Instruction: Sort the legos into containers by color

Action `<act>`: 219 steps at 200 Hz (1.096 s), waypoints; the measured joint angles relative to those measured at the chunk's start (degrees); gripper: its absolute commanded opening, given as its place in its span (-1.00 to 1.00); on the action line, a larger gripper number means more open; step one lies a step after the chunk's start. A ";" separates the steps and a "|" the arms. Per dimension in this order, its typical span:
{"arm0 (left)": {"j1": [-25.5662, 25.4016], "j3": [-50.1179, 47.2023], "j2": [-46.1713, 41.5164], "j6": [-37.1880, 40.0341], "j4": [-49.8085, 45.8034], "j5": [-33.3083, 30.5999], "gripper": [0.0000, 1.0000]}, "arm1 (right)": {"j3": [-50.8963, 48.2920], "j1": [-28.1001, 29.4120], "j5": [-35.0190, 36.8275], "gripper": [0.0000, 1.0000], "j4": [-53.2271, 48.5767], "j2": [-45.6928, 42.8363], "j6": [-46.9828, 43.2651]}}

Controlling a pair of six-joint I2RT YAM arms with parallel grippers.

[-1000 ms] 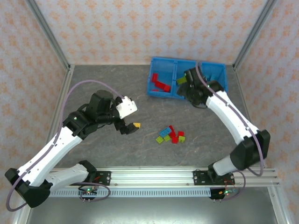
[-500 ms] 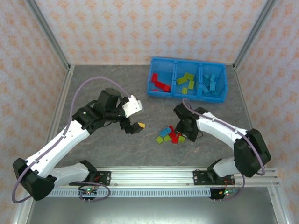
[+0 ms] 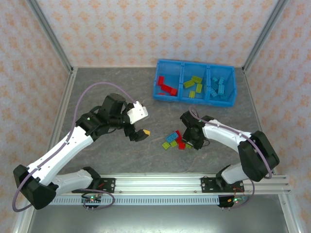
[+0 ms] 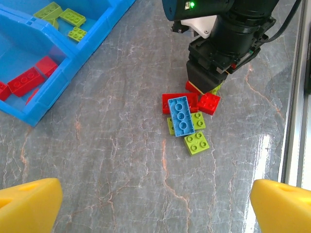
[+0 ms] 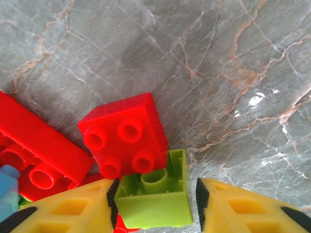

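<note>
One upturned green brick (image 5: 153, 206) sits between the right end effector's (image 5: 155, 194) fingers—grip unclear—left end effector (image 4: 155, 204) wide.

Loose legos (image 3: 172, 137) heaped together, others (color-sorted) in blue containers (image 3: 194, 100)

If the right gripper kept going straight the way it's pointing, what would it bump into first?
The green brick that the right gripper straddles; just under it, probably the table.
</note>
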 measured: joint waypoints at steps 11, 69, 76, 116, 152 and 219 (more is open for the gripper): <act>0.00 0.00 0.00 0.00 0.00 0.02 1.00 | -0.31 0.00 0.00 -0.21 -0.02 0.02 -0.02; 0.00 -0.02 0.00 -0.02 0.02 0.02 1.00 | 0.15 -0.11 1.40 -0.41 -1.55 -1.97 0.15; 0.00 -0.02 0.00 -0.02 0.02 0.00 1.00 | 0.66 -0.20 2.05 -0.41 -2.16 -3.02 0.13; 0.00 -0.02 0.00 -0.07 0.39 0.00 1.00 | 10.10 -5.90 5.55 -0.46 -2.71 -8.13 0.15; 0.00 -0.02 0.00 -0.07 0.46 0.00 1.00 | 21.16 -18.86 5.38 -0.50 1.81 -0.96 -0.50; 0.00 -0.09 -0.81 -0.26 0.48 -0.22 1.00 | 58.12 -22.62 2.58 -0.16 2.19 33.79 -3.78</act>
